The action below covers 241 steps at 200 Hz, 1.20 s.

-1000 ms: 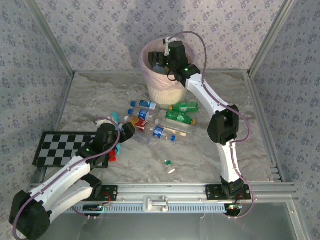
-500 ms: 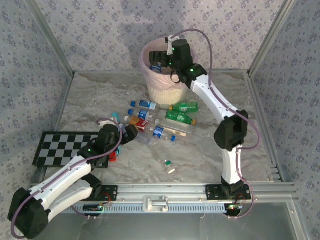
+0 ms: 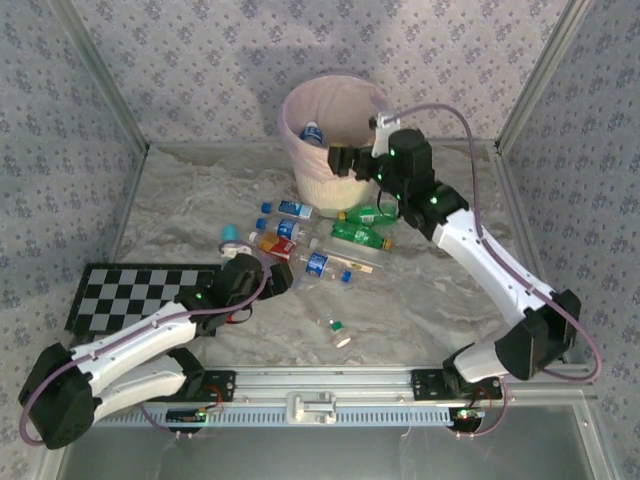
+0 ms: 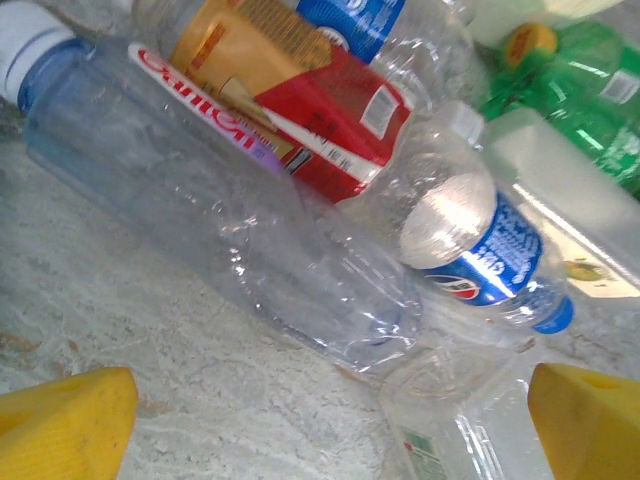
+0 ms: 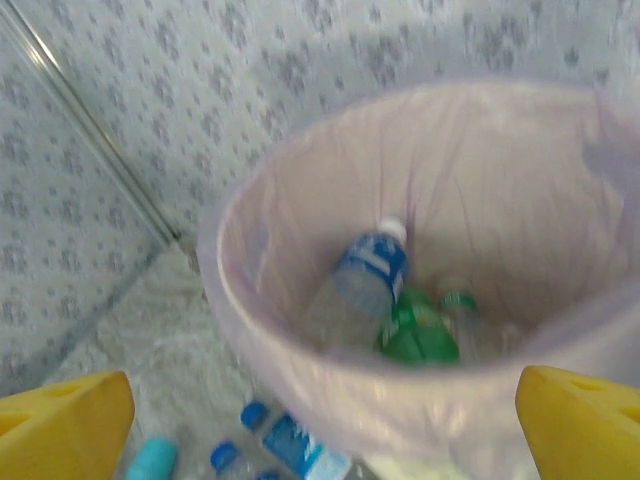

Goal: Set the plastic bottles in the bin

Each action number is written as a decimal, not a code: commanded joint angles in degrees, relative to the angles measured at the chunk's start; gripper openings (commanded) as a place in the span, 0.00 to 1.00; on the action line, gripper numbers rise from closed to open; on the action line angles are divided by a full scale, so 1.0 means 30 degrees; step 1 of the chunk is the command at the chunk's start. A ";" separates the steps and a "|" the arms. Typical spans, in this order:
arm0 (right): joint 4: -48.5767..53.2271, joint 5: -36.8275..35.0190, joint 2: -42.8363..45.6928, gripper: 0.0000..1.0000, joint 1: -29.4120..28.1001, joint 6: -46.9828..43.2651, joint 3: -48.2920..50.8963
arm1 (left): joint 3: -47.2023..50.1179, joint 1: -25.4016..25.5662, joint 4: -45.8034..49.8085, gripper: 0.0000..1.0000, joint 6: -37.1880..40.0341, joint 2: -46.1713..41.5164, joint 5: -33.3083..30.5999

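Caught mid-clearance. Showed left gripper (image 3: 279, 279) splayed, empty, at seven o'clock of the plastic bottles (image 3: 318, 243); judged next: closing on the clear bottle (image 4: 235, 225). Showed right gripper (image 3: 338, 160) released at five o'clock of the bin (image 3: 315, 188), some bottles inside.

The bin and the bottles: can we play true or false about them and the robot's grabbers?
1. The bin has bottles inside. True: a blue-labelled bottle and a green bottle lie in it.
2. The right gripper holds a bottle. False: it is open and empty, near the bin.
3. Every bottle is in the bin. False: many lie on the table.
4. The left gripper is open near a clear bottle. True.
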<state>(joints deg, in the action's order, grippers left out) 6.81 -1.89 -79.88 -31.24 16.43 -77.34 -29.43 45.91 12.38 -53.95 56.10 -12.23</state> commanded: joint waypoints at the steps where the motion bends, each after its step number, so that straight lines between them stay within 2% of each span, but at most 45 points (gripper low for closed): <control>1: -0.0877 -0.0313 0.1783 1.00 -0.0348 0.0897 0.2463 | -0.0722 0.0255 0.0363 1.00 -0.1102 0.0604 -0.0918; 30: -0.1126 -0.0702 0.3723 1.00 -0.0788 0.1711 0.5595 | -0.1274 0.0312 0.0032 1.00 -0.1926 0.1846 -0.1687; 99: -0.0802 -0.2791 0.7677 1.00 -0.1245 0.3685 1.0600 | -0.2670 0.0312 -0.0812 1.00 -0.4733 0.5503 -0.2628; 154: 0.0099 -0.3599 0.9447 1.00 -0.1165 0.4478 1.2321 | -0.3548 0.0297 -0.0217 1.00 -0.7269 0.7784 -0.3249; 241: -0.0043 -0.3296 0.9128 1.00 -0.1099 0.4515 1.2451 | -0.3831 0.0311 -0.0304 1.00 -0.8060 0.9792 -0.3321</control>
<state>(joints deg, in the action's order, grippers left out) 6.17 -11.18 -52.29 -34.76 29.17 -40.12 -39.72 46.52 10.50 -76.03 84.62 -20.45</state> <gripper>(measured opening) 0.999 0.999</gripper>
